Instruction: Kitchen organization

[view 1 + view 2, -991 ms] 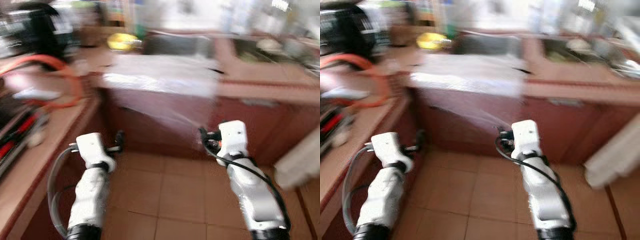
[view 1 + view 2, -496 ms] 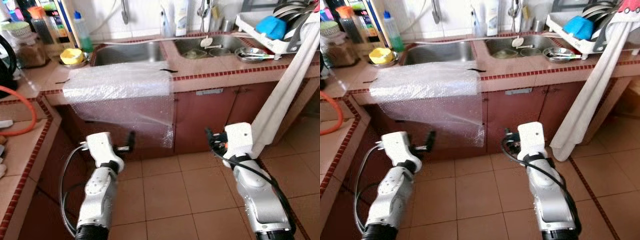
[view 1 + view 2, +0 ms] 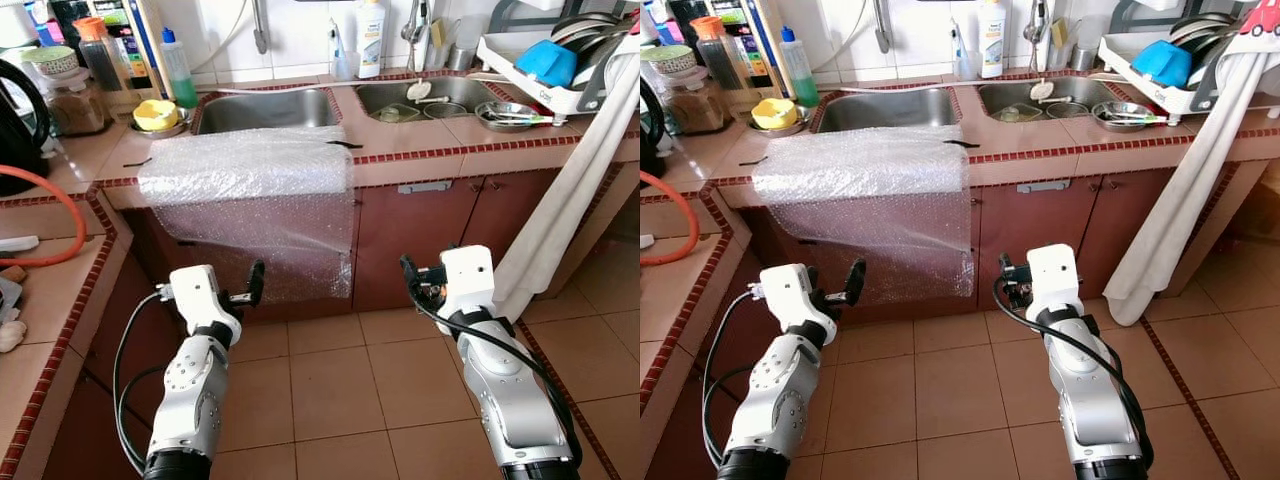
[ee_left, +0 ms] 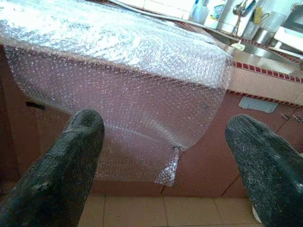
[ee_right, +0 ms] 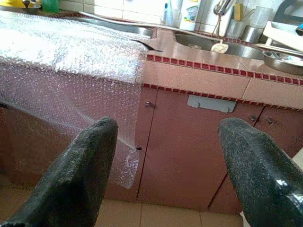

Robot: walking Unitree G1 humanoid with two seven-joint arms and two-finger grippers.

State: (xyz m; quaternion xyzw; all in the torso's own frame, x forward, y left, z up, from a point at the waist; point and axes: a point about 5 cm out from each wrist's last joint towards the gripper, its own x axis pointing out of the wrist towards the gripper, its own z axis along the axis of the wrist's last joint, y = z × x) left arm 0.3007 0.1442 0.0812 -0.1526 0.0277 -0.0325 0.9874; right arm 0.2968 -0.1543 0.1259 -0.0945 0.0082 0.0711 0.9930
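Wrap (image 3: 245,200) ahead of left pincer (image 4: 165,156).

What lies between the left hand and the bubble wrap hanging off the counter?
Nothing: the left wrist view shows only open air between the open left hand and the bubble wrap, with the cabinet front behind it.

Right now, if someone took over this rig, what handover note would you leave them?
Left gripper: open, holding nothing, raised over the floor, aimed at the counter front.
Right gripper: open, holding nothing, likewise raised.
The clear bubble wrap sheet lies on the tiled counter edge before the left steel sink and hangs down over the brown cabinet doors.
Done: nothing grasped.
Left: step closer; probably take the sheet off.
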